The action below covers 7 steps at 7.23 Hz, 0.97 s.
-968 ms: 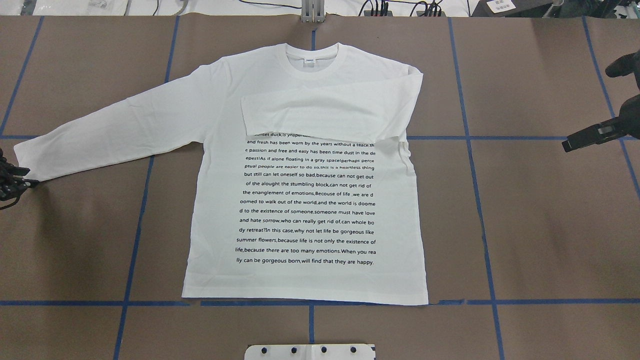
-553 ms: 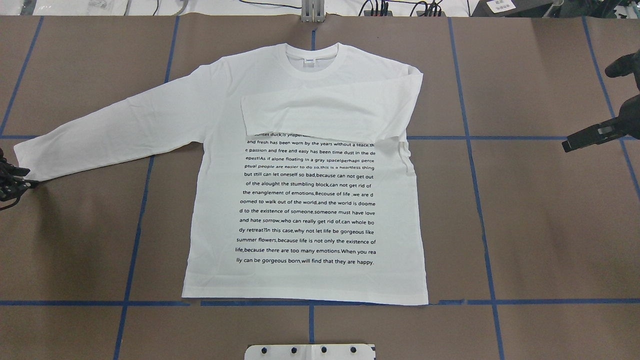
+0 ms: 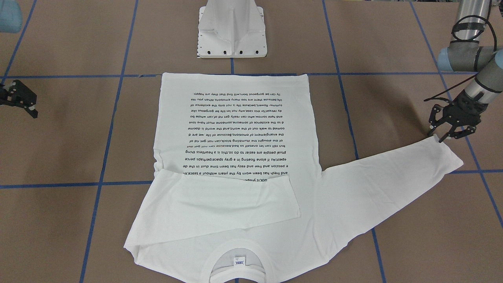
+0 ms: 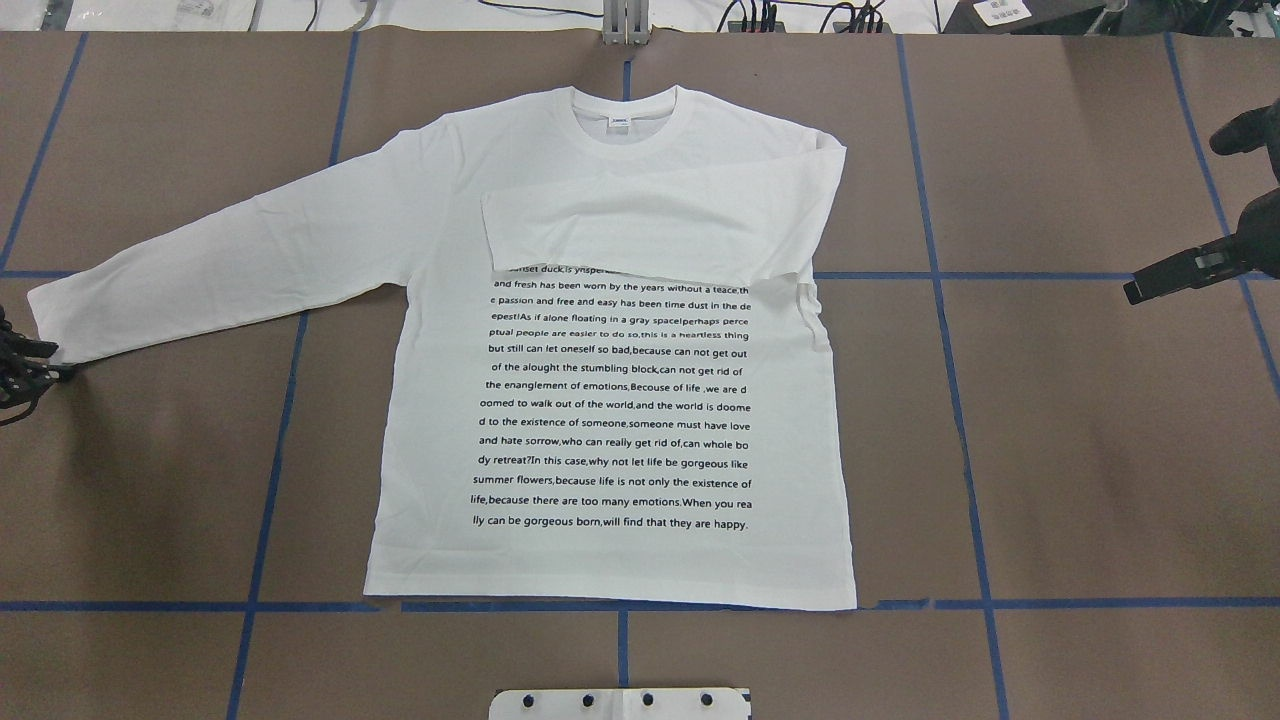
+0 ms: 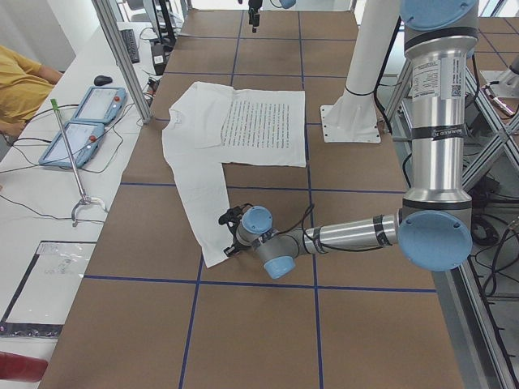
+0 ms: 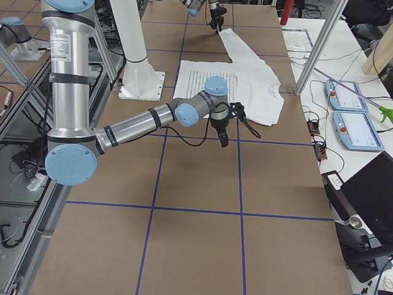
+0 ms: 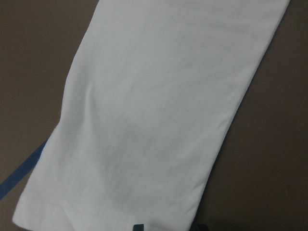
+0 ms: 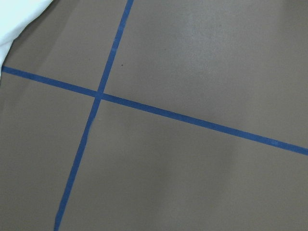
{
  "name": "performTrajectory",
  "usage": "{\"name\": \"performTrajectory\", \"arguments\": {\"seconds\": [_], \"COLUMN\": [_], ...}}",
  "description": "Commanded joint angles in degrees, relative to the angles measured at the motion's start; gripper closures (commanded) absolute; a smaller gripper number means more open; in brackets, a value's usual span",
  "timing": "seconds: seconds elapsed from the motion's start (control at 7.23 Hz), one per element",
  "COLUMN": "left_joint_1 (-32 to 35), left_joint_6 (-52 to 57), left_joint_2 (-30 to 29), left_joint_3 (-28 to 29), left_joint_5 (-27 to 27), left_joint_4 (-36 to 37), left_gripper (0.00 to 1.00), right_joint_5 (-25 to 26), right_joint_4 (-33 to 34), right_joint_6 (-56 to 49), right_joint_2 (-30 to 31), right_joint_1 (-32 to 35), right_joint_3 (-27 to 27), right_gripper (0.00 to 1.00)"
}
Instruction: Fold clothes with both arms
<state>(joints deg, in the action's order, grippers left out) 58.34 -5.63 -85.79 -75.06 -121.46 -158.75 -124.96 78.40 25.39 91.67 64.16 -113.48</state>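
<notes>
The white long-sleeved T-shirt [image 4: 610, 400] lies flat on the brown table, text side up, collar [image 4: 625, 125] at the far side. One sleeve [image 4: 640, 225] is folded across the chest. The other sleeve stretches out flat to the robot's left, ending in its cuff [image 4: 60, 320]. My left gripper [image 3: 437, 136] is open, low at the cuff's near corner, holding nothing; the left wrist view shows the cuff [image 7: 120, 192] just ahead of its fingertips [image 7: 138, 227]. My right gripper [image 3: 34, 110] hangs over bare table far to the right, apart from the shirt, and looks open and empty.
The white pedestal base [image 3: 232, 43] stands just behind the shirt's hem. Blue tape lines [image 4: 950, 350] grid the table. An aluminium post [image 4: 625, 25] and cables sit at the far edge. Two tablets [image 5: 81, 121] and a person in yellow [image 5: 20, 85] are beyond it.
My left gripper has stayed in place beside the cuff. The shirt and the right arm have not moved.
</notes>
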Motion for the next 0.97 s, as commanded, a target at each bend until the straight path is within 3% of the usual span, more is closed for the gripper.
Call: {"name": "performTrajectory", "arguments": {"seconds": [0.0, 0.14, 0.41, 0.83], "left_joint_1": [-0.1, -0.1, -0.1, 1.8], "left_joint_6": [-0.1, -0.1, -0.3, -3.4], "left_joint_2": [0.0, 0.0, 0.1, -3.1], "left_joint_3": [0.2, 0.2, -0.3, -6.2], "left_joint_5": [0.0, -0.1, -0.4, -1.4], "left_joint_4": [-0.5, -1.1, -2.5, -3.0], "left_gripper": [0.75, 1.0, 1.0, 1.0], "right_joint_5": [0.1, 0.1, 0.0, 0.0], "right_joint_4": [0.0, -0.1, -0.1, -0.1], "right_joint_6": [0.0, 0.0, 0.0, 0.1], "right_joint_2": [0.0, -0.1, -0.1, -0.1], "right_joint_1": [0.0, 0.0, 0.0, 0.0], "right_joint_3": [0.0, 0.0, -0.1, -0.1], "right_gripper": [0.0, 0.0, 0.0, 0.0]}}
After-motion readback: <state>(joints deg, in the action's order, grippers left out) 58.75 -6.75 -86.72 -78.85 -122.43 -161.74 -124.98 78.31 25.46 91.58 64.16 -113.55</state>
